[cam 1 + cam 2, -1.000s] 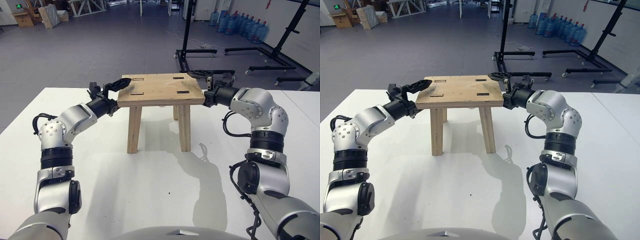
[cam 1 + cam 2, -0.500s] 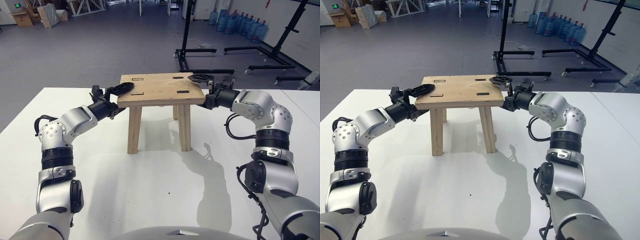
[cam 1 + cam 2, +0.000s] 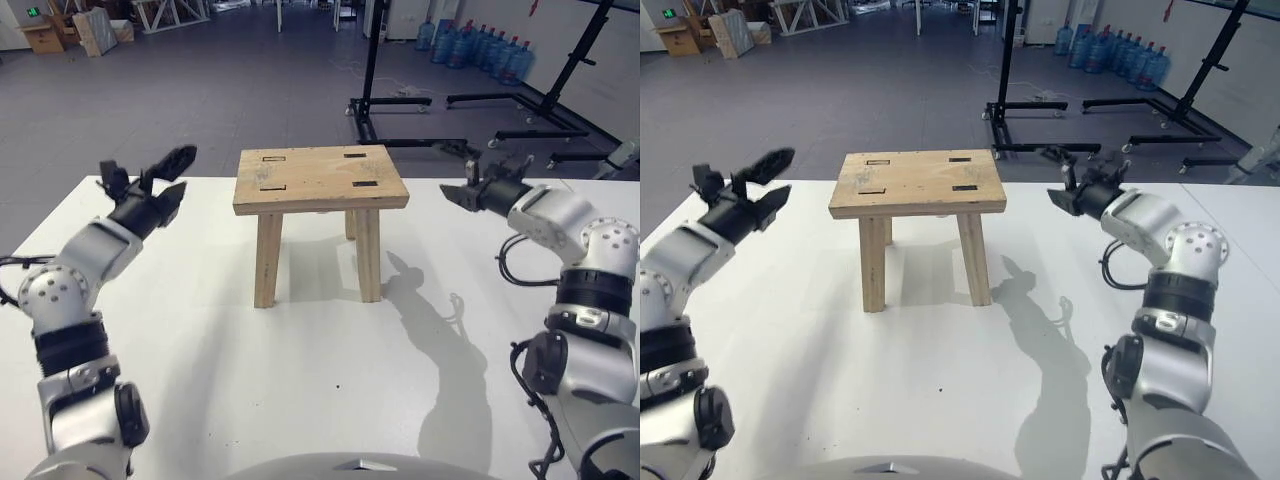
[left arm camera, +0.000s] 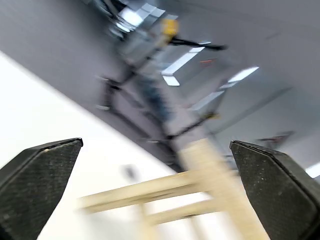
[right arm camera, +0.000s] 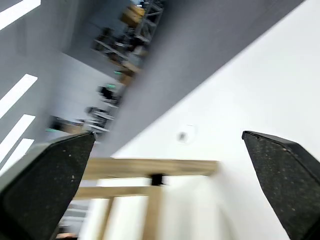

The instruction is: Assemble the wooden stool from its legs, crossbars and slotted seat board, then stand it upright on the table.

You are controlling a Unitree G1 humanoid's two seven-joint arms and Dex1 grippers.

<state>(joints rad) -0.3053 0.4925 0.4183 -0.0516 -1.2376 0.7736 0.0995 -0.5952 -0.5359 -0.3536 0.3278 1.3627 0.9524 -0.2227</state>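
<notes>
The pale wooden four-legged stool (image 3: 320,178) stands upright at the middle of the white table's (image 3: 300,390) far edge, both bent arms raised either side, well apart from it, left gripper (image 3: 172,172) and right gripper (image 3: 456,171) fingers spread wide.

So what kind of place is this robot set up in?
Most likely a big workshop or warehouse-style lab hall: a wide open grey floor, black wheeled stands, a row of blue water jugs along the far wall, and wooden crates in the far corner.
</notes>
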